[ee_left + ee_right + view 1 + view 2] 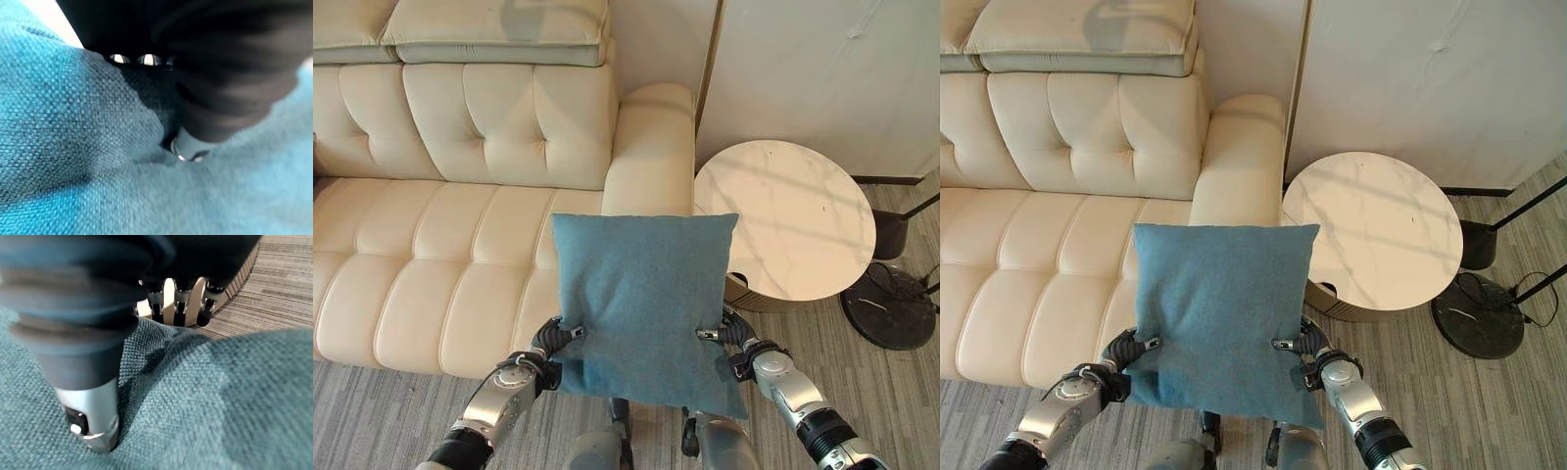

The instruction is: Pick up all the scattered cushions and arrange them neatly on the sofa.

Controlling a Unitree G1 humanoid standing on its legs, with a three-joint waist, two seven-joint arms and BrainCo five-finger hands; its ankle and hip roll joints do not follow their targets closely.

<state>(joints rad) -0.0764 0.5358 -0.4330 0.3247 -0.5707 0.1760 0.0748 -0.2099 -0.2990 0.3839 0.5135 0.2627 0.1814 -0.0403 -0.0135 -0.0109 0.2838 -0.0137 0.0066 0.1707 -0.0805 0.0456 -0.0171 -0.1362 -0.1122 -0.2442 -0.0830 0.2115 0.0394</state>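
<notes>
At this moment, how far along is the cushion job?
Done: nothing visibly placed; the sofa seat bears no loose cushions. In hand: one blue cushion, pinched at its sides by the left hand and right hand, held in front of the sofa's arm end. Left: set it on the seat; other cushions can't be judged.

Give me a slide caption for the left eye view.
Both robot hands, left and right, hold a blue cushion before the sofa.

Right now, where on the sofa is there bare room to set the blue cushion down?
The sofa seat is bare from the armrest leftward, bordered behind by the tufted backrest. The blue cushion, pinched by the left hand and right hand, hangs before that end. The round table beside it is bare too.
</notes>
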